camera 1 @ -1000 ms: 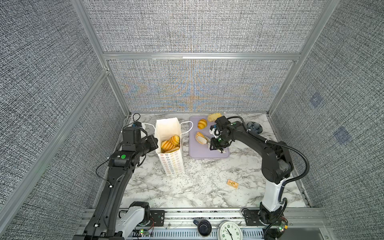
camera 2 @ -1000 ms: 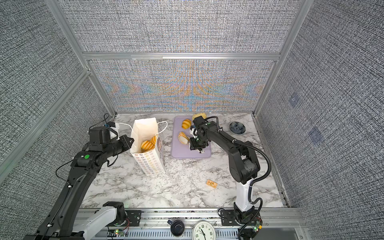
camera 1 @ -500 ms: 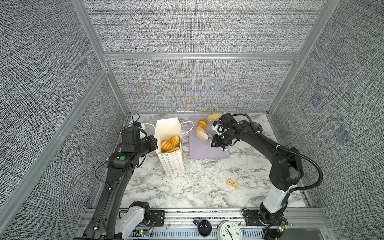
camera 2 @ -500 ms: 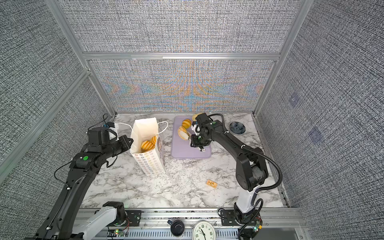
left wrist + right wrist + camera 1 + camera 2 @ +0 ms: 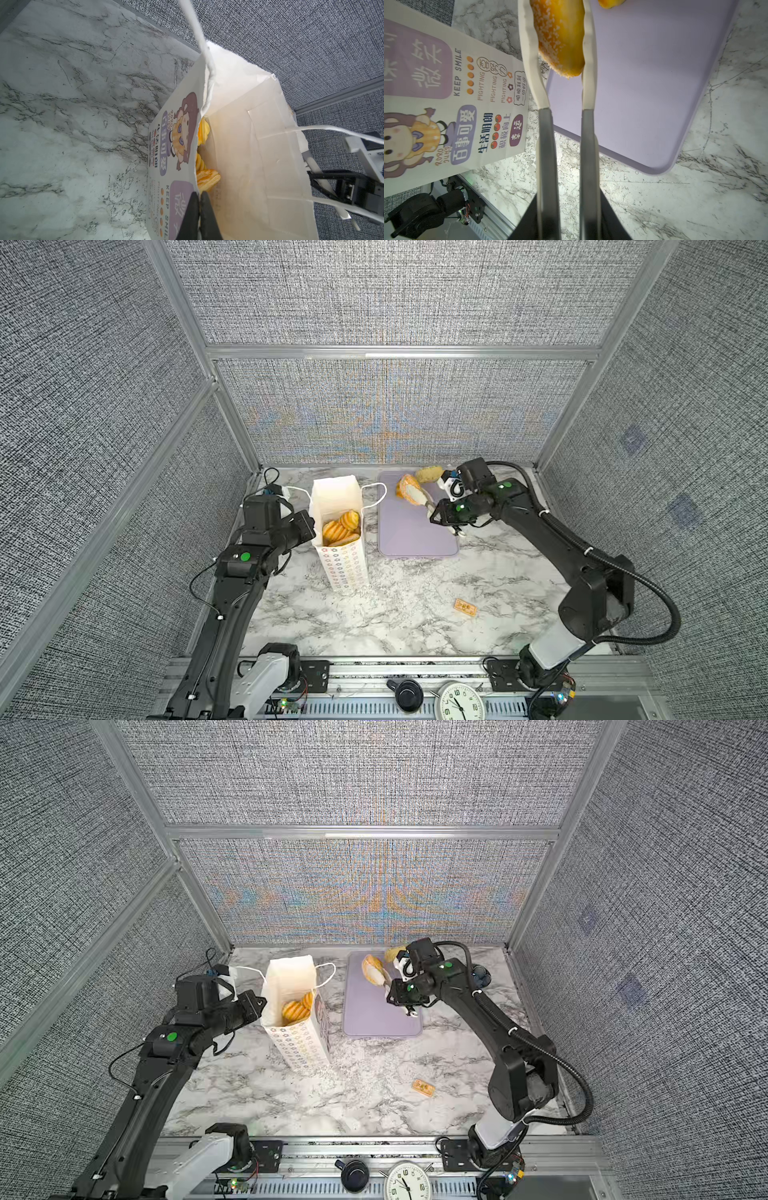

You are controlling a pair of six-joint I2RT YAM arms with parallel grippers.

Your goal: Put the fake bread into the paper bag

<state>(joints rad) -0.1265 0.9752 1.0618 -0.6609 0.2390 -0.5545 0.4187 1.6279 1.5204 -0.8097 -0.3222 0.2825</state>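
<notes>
Right wrist view: the long white-tipped fingers point(image 5: 529, 62) of the right gripper point(image 5: 557, 25) squeeze a sugary golden toy bun point(image 5: 562, 56) over the far end of the flat purple tray point(image 5: 643, 83). It could slip out. On the left, the left gripper point(image 5: 199, 207) pinches the rim of the tall white paper bag point(image 5: 259, 145). A bump might tip it.

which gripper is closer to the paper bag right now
Left. The left gripper is shut on the rim of the paper bag; the right gripper is apart from it over the lavender tray, holding a sugared bun.
</notes>
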